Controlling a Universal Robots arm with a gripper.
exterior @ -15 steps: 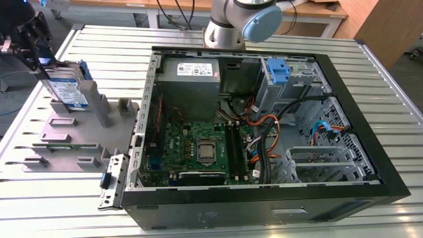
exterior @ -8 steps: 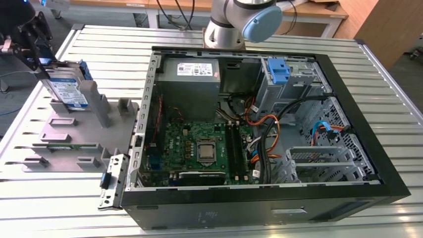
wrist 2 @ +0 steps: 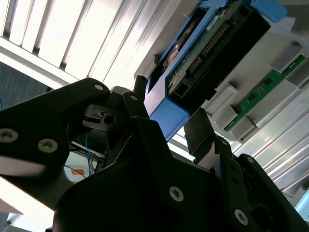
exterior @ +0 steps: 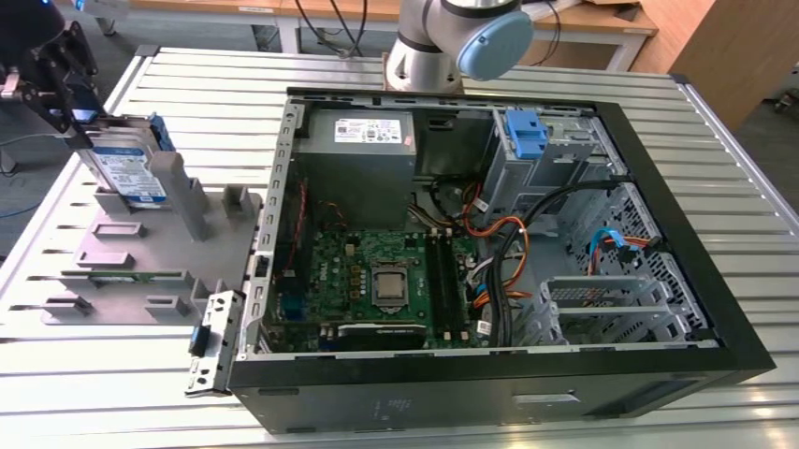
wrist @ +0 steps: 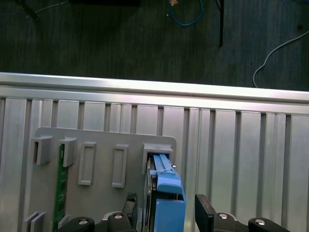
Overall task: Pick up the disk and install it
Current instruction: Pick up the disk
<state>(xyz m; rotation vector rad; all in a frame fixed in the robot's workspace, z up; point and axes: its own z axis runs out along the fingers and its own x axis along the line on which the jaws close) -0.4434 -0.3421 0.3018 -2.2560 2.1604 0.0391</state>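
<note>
A: Okay, fingers (wrist: 203, 210)?
B: Released, straddling the disk (exterior: 125, 173); the first wrist view shows a gap each side.
A: Disk where?
B: Upright in the grey holder (exterior: 138, 253) on the surface (exterior: 562, 75), at 9 o'clock from the open case (exterior: 500, 369).
A: Tip?
B: Probably centre on the blue rails (wrist: 171, 203), clamp evenly, keep it vertical.

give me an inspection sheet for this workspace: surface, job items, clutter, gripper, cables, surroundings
surface: ribbed metal table
job's things: disk upright in a slot of the grey holder plate
clutter: open computer case; green memory stick on the plate
grippers: gripper open, fingers straddling the disk's top blue rail
cables: orange, black and blue wires inside the case; blue cable on the floor
surroundings: wooden furniture behind the table
</note>
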